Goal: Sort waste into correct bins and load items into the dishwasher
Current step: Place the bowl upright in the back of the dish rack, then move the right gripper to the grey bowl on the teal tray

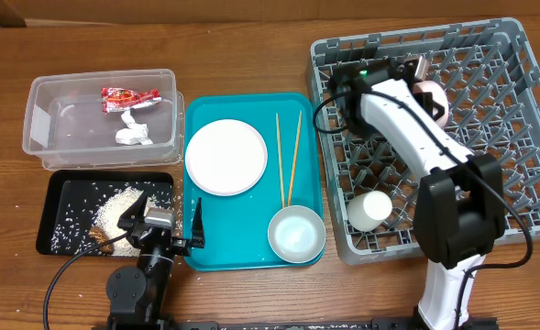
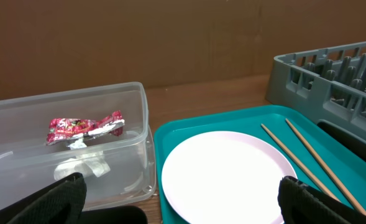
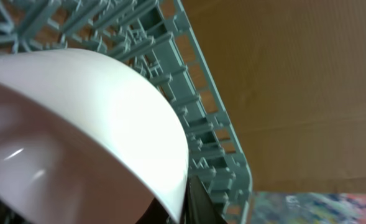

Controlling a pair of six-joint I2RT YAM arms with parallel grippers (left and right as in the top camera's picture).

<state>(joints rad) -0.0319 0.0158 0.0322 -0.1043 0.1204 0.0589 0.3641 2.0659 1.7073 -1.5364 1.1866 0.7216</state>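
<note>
The step in hand looks like loading the dish rack point(image 1: 535, 110), which sits at the right side of the bench. The right hand point(image 1: 420, 81) is closed tight on the rim of a white bowl point(image 3: 89, 124). It holds the bowl tipped on its side over the far part of the rack. I cannot tell if the bowl touches the pegs yet. A small cup point(image 1: 370, 209) already lies in the near left part of the rack.

The left hand point(image 1: 162, 222) is wide open and holds nothing. It hangs by the front edge of the bench, between the black tray point(image 1: 63, 197) and the teal tray point(image 1: 251, 229).

The waste looks sorted. The red wrapper point(image 1: 129, 95) and napkin point(image 1: 134, 133) are in the clear tub point(image 1: 77, 119) at the far left. The rice point(image 1: 114, 206) and brown scraps point(image 1: 100, 240) are in the black tray in front of it.

The plate point(image 1: 225, 156), the chopsticks point(image 1: 288, 156) and a second bowl point(image 1: 296, 234) wait on the teal tray in the middle of the bench.

Next, I think the right hand must lower the bowl between the pegs so it leans there. Only then should it let go, or the bowl may roll.
</note>
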